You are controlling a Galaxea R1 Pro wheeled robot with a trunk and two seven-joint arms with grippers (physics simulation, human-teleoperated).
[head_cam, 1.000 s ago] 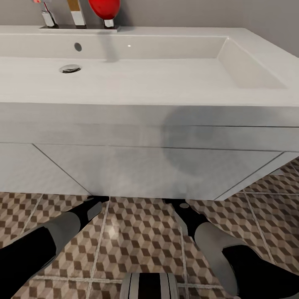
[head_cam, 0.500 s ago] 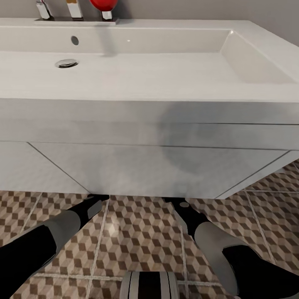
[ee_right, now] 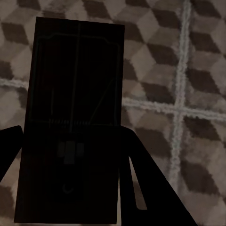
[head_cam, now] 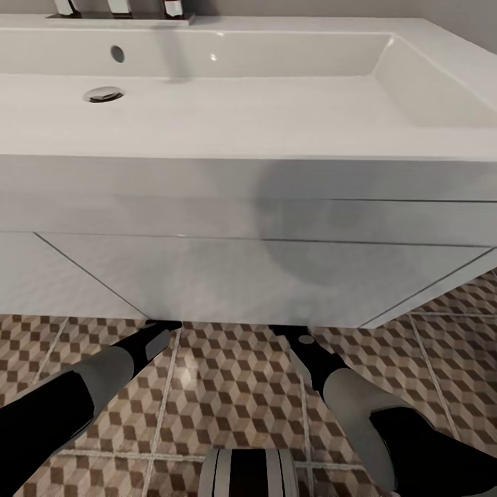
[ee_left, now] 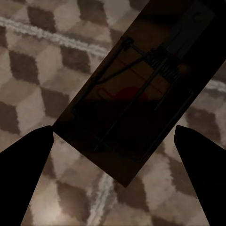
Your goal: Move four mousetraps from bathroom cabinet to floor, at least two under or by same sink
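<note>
Two traps: the left mousetrap point(ee_left: 127, 99) shows over the bathroom floor point(head_cam: 235, 386) in front of the left gripper point(ee_left: 113, 141); the right mousetrap point(ee_right: 75, 80) shows likewise at the right gripper point(ee_right: 70, 136)
Left fingers: spread wide, one tip touching a corner of the board; I cannot tell whether they pinch it or it lies free
Right fingers: apart on either side of the board's near end; grip or release cannot be told in the shadow
Place: both arms reach low to the foot of the sink point(head_cam: 276, 179), at the edge of its cupboard doors point(head_cam: 241, 276)
Risk: lifting an arm steeply would likely knock a wrist on the cupboard's underside; if a board clings to a finger, it may be dragged away from the sink
Open room: bare tiles lie toward the robot, so a low pull straight back looks safest
</note>
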